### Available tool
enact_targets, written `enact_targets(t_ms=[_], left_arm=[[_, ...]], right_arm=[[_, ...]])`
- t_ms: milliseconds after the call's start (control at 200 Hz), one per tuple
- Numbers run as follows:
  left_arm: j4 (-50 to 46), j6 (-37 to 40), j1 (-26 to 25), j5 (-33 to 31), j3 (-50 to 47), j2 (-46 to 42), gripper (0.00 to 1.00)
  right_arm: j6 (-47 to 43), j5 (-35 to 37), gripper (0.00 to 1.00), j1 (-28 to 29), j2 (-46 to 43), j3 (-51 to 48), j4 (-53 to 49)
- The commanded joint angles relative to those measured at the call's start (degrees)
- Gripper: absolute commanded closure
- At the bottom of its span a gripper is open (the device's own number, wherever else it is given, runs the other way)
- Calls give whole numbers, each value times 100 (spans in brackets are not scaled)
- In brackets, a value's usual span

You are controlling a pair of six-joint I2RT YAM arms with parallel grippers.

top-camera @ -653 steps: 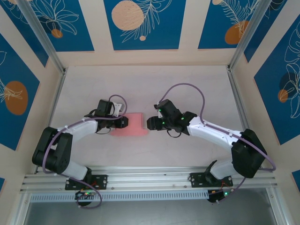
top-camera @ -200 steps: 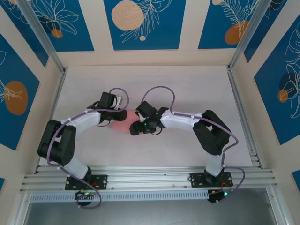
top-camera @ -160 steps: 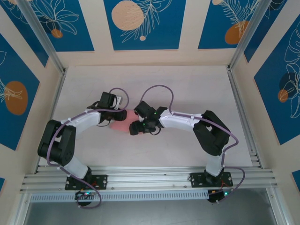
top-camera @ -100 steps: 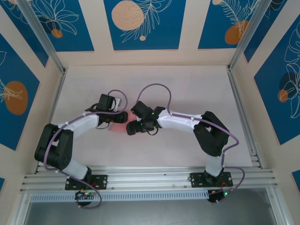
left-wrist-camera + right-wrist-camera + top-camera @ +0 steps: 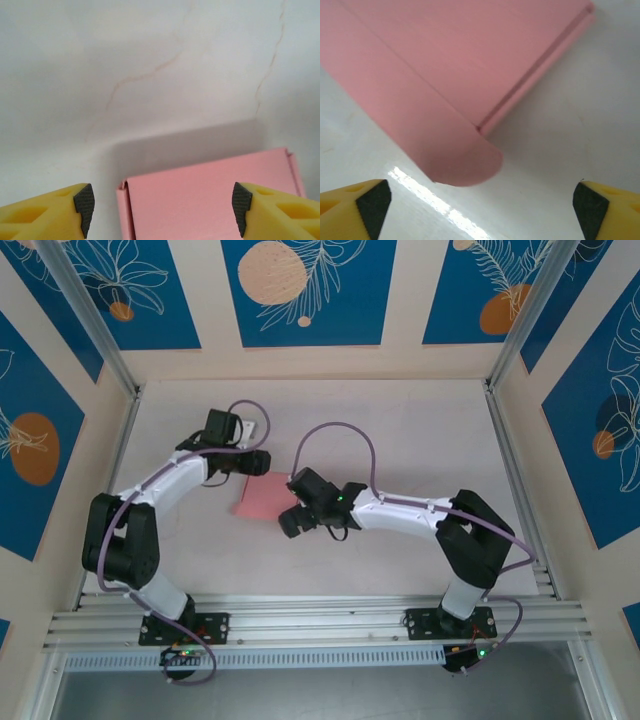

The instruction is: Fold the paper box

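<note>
Left hand and right hand spread wide, drawn back from the paper box.
A second ago both crowded over the pink card; now each holds nothing, and the box lies flat and uncovered between them on the pale tabletop, its rounded flap just ahead of the right hand. Blue leaf-patterned wall panels ring the tabletop.

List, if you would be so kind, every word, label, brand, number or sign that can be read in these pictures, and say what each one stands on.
There is no readable text.
The paper box is plain pink card with no print, seen close up by both wrist cameras.
The wall panels carry only blue and orange leaf drawings, no lettering.
The table shows only faint veins.
</note>
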Motion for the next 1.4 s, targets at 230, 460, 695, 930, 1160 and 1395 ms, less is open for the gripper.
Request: enact_targets(t_ms=[230,460,695,930,1160,1395], left_arm=[[-767,858,175,110,1426,1116,35],[-1179,666,234,846,2608,2451,53],[-1232,488,236,1055,2470,2645,61],[-875,209,328,1105,1656,2203,62],[-615,48,542,1122,824,1437,62],[-140,-187,625,1199,-28,888,62]], right_arm=[[1572,-811,54,650,-43,-525,707],[1907,-1561,76,767,535,-500,1501],[2058,-1326,82,455,925,-368,1713],[1935,-1192,82,-143,1041,-228,1983],[1827,-1400,82,-899,974,-304,2365],[2086,-1855,82,-1139,907,-607,2650]])
